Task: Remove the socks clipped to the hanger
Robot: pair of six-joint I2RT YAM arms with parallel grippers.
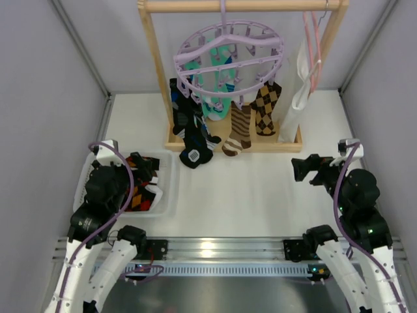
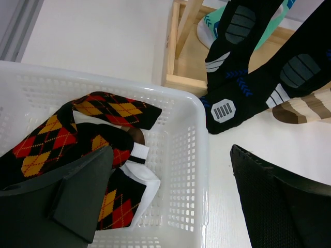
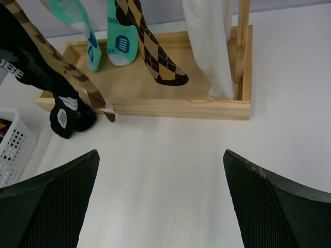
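Several patterned socks [image 1: 195,130] left clipped on round lavender plastic hanger [image 1: 229,67]; red-yellow argyle sock [image 2: 111,108] seen in white plastic basket [image 2: 192,135]; left gripper [image 2: 169,153], right gripper [image 3: 161,153] held open.

At the back of your table [image 1: 260,195] stands the rack [image 1: 156,65]. From its top bar hangs the round clip hanger [image 1: 229,66], and right of it the thin clothes hanger [image 1: 315,45] with the long cloth [image 1: 296,98]. The clipped socks [image 1: 240,127] dangle over the rack's base. Front left sits the basket [image 1: 168,189], with loose socks [image 1: 140,189] lying in it.
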